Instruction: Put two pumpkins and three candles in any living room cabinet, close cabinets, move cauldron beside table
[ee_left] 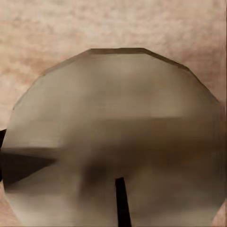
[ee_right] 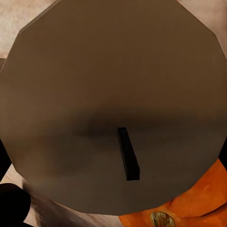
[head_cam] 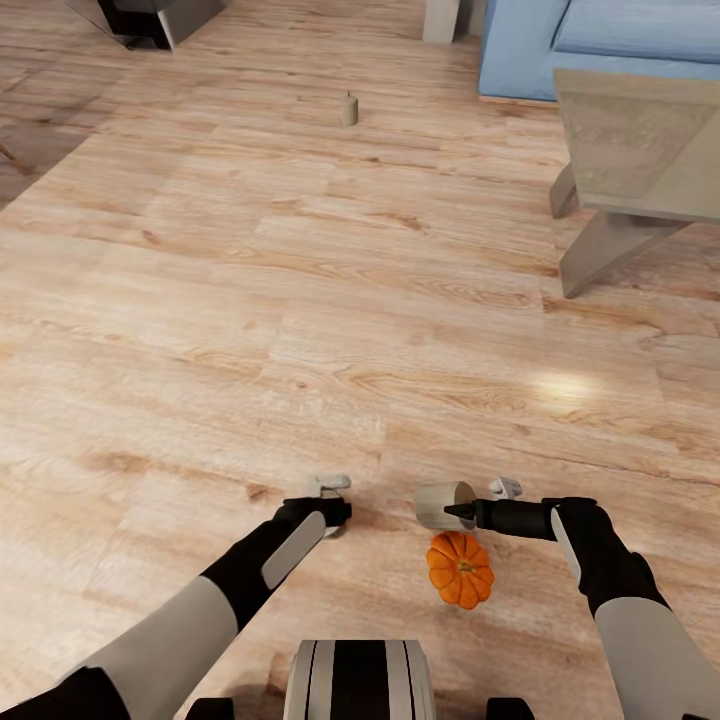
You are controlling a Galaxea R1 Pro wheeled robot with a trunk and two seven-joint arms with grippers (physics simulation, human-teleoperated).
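Note:
My right gripper (head_cam: 457,509) is shut on a grey-beige candle (head_cam: 438,505), held on its side just above the floor. In the right wrist view that candle's round top and black wick (ee_right: 113,90) sit very close. An orange ribbed pumpkin (head_cam: 460,569) rests on the floor right below that hand, and its stem end (ee_right: 198,205) shows past the candle. My left gripper (head_cam: 330,508) points down at the floor. Its wrist view is taken up by a second candle (ee_left: 113,123) seen top-on, held between the fingers. A third candle (head_cam: 348,108) stands upright far ahead.
The low pale-grey table (head_cam: 640,140) with angled legs stands at the far right, with a blue sofa (head_cam: 530,45) behind it. A dark piece of furniture (head_cam: 150,20) is at the far left. Wood floor (head_cam: 300,300) spreads between me and them.

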